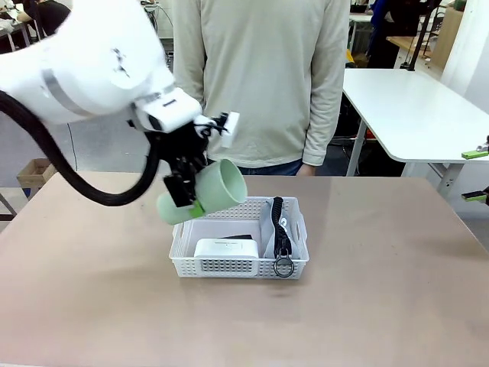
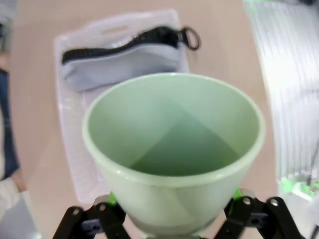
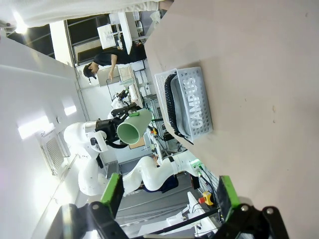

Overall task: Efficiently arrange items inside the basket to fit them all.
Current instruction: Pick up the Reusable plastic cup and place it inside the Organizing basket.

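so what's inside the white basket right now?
In the white lattice plastic basket: a small white rectangular box with something black behind it, mostly hidden, and a grey "CAMPUS" zip pouch on edge along one side. The floor beneath them is covered.

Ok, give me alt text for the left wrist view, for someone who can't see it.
A pale green cup, mouth toward the camera, is held around its middle by the left gripper. Beyond it a white basket on the tan table holds a grey zip pouch.
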